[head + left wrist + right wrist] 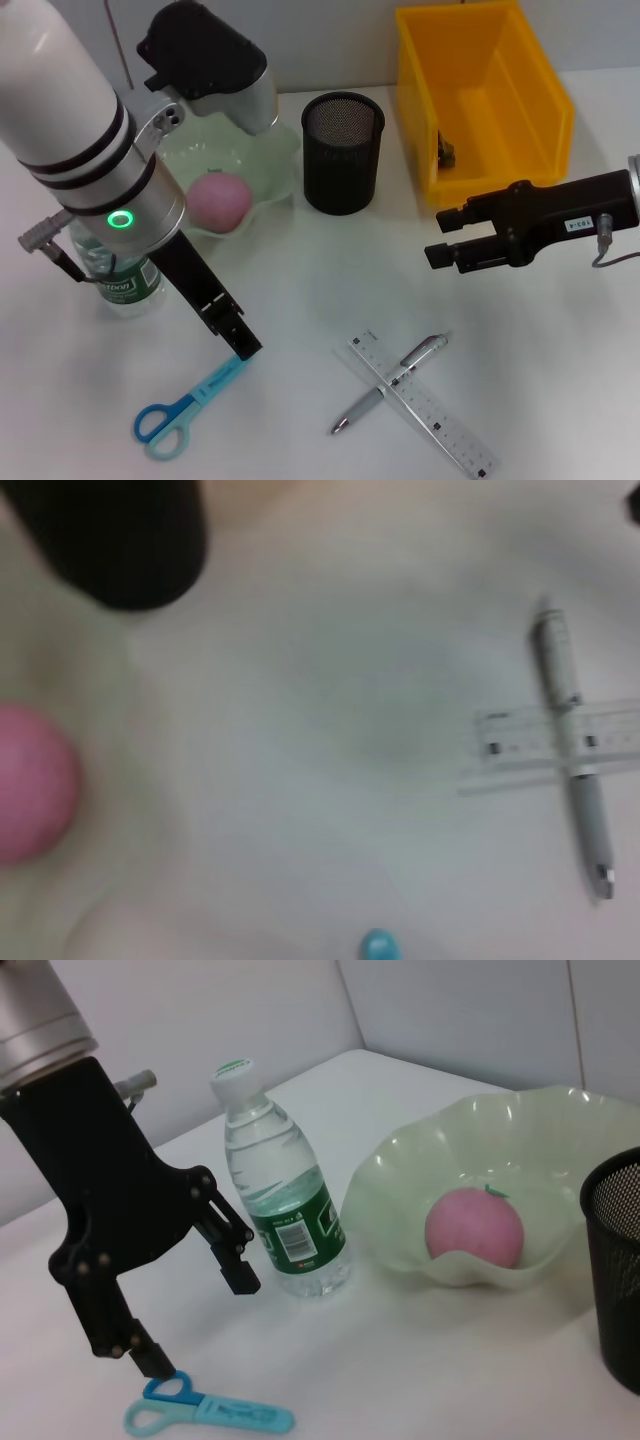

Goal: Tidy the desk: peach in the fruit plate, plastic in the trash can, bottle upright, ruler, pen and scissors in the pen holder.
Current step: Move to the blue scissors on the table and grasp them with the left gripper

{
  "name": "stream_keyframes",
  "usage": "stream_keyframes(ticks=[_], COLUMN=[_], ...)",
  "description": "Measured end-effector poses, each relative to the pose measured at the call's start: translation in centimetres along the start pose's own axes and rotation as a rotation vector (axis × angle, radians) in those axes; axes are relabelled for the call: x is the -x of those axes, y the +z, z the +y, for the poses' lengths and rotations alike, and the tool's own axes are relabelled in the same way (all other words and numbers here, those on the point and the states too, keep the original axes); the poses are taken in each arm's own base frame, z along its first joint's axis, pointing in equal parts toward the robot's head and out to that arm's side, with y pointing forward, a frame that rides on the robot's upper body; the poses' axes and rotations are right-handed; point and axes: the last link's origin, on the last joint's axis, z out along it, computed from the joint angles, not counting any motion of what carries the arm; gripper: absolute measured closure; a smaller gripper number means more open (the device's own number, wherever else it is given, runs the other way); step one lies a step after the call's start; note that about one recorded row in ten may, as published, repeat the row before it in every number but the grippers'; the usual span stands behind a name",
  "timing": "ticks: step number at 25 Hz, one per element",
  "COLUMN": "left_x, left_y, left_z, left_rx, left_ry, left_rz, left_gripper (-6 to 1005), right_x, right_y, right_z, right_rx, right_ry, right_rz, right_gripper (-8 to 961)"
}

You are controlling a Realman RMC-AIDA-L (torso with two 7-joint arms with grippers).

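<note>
Even, bright overhead light; soft shadows.
Head and right wrist views sharp. Left wrist view blurred throughout: pen point(572, 750) and ruler point(553, 733) smeared, peach point(35, 782) out of focus. Faint sheen on bottle point(282, 1205).

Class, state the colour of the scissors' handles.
Blue scissors: one darker handle, one lighter; clearest in the head view.

Peach point(218, 199) in plate point(262, 160), bottle point(283, 1203) upright, pen point(390, 384) across ruler point(424, 414)

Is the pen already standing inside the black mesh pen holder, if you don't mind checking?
No, the pen lies flat on the desk, crossed over the ruler, apart from the pen holder.
</note>
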Motion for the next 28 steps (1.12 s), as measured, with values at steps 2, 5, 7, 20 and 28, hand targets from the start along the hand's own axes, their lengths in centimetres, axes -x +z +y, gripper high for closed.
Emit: stream_keyframes(ticks=[2, 5, 7, 20, 28], left_x=[0.3, 0.7, 0.7, 1.5, 1.6], left_y=[0.4, 0.8, 0.8, 2.2, 3.1], left_z=[-0.5, -0.7, -0.7, -0.8, -0.9], left_rx=[-0.011, -0.012, -0.012, -0.023, -0.014], left_ry=[-0.066, -0.077, -0.077, -0.084, -0.111], left_rz=[-0.026, -0.048, -0.048, -0.149, -0.161], left_gripper=[147, 150, 151, 162, 169], right_x=[0.1, 0.3, 0.4, 0.4, 0.3], right_y=[0.1, 0.2, 0.2, 0.2, 0.2], right_z=[0.0, 0.0, 0.0, -0.1, -0.1], right_rx=[0.0, 0.002, 0.003, 0.003, 0.001], right_ry=[-0.006, -0.013, -0.013, -0.009, -0.019], right_rz=[0.002, 0.005, 0.005, 0.007, 0.015], right_gripper=[297, 297, 297, 296, 296])
